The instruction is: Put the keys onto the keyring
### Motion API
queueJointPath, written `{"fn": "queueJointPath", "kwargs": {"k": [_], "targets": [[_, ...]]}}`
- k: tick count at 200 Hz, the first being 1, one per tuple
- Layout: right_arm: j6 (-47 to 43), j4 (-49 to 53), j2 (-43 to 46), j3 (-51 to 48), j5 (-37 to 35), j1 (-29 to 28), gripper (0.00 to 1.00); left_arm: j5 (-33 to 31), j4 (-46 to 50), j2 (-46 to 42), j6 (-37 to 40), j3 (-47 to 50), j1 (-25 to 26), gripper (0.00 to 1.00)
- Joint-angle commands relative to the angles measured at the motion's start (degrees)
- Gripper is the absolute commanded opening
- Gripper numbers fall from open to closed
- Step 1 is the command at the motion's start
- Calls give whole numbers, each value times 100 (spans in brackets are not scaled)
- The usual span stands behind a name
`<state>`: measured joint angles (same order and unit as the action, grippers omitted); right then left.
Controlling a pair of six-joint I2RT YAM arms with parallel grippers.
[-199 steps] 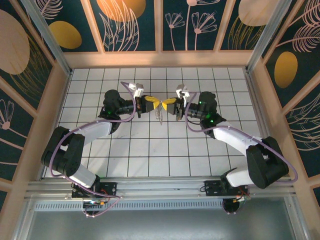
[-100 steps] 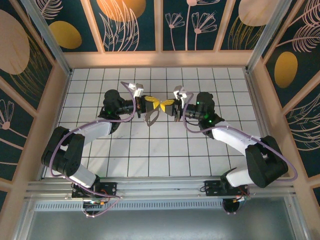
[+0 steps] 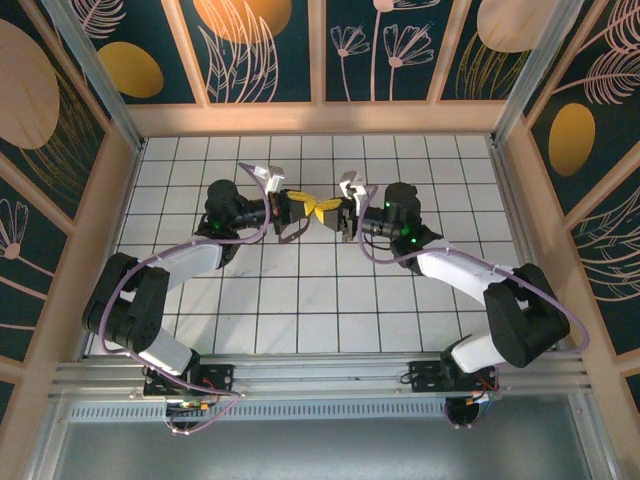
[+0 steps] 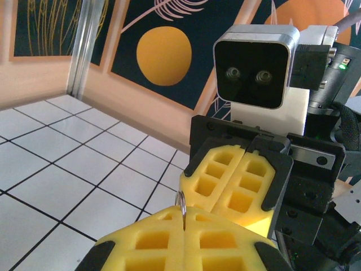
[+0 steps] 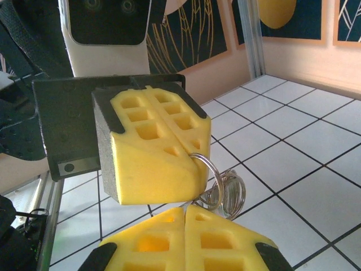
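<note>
Over a white tiled desk (image 3: 300, 300) we see the left gripper (image 3: 305, 208) clenched on the keyring (image 5: 217, 183), offering it to the clenched right gripper (image 3: 333, 210), apparently for threading.

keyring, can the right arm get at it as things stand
Probably yes: the keyring sticks out of the shut left gripper, just ahead of the right gripper, with nothing between them. The right jaws are shut, though, so they would need to open first.

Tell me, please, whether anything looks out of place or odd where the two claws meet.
Slightly: the keyring hanging from the shut left claw, beside the shut right claw, shows several splayed loops rather than one flat ring.
</note>
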<state>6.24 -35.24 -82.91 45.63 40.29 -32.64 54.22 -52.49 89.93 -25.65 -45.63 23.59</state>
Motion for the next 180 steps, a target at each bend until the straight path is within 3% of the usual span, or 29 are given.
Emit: {"fn": "queueJointPath", "kwargs": {"k": [1,30,76,108,140,180], "targets": [[-166,326,-142,208,382,-287,1,102,-542,-107,-91,-65,154,0],[-285,590,-51,227,523,-279,18,105,-552,-107,-94,-60,162,0],[-267,666,214,86,572,-141,35,98,-569,-105,-92,-51,163,0],[56,359,680,-219,629,96,40,98,-526,-124,-68,-26,163,0],[459,-13,1180,-544,561,685,42,102,-534,-134,-71,-20,163,0],[819,-402,1138,-601,445,948,42,158,-578,-94,-98,-59,162,0]]}}
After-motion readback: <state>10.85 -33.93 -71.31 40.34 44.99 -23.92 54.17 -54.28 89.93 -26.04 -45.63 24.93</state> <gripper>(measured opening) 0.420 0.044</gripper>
